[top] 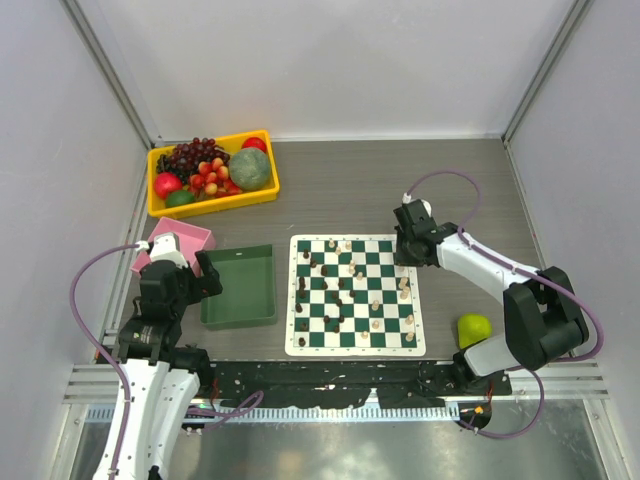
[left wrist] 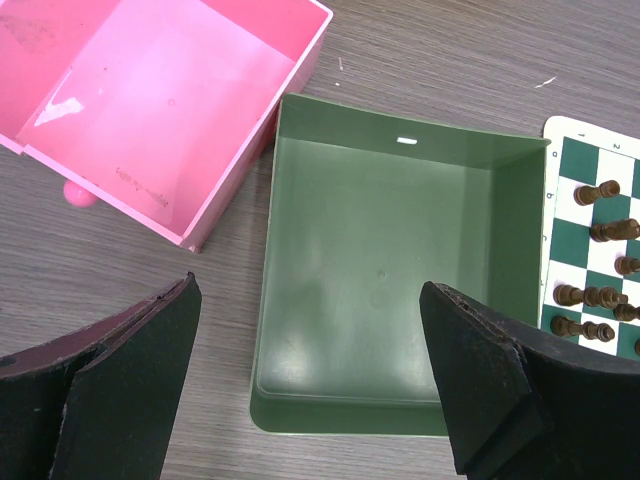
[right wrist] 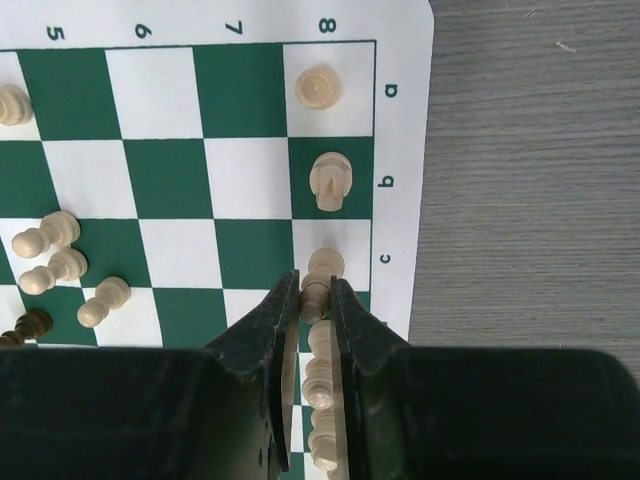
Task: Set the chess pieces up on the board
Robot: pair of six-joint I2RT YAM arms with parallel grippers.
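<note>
At the 2 o'clock corner of the board (top: 350,351), my right claw (right wrist: 315,292) is clamped on a cream piece (right wrist: 323,263) at c8. My left claw (left wrist: 308,290) hangs spread above the green tray (left wrist: 400,150), at the board's 9 o'clock on the tabletop (top: 400,180).

Site, as I read it from the remote desk: robot test cell, laboratory type.

- Enclosure: plain pale wall panels (top: 330,60) on three sides, joined by metal corner posts (top: 113,72).
- Bench: grey wood-grain table (top: 340,185), with a silver metal rail (top: 570,381) along its near edge.
- Equipment: left arm (top: 160,300) and right arm (top: 480,262) mounted at that edge, trailing looped purple cables (top: 73,290).
- Props, laid out as for a trial: yellow bin (top: 215,204) of fruit (top: 250,168), pink box (top: 195,238), green tray (top: 240,290), checkered board (top: 356,349) with chess pieces (top: 352,268).
</note>
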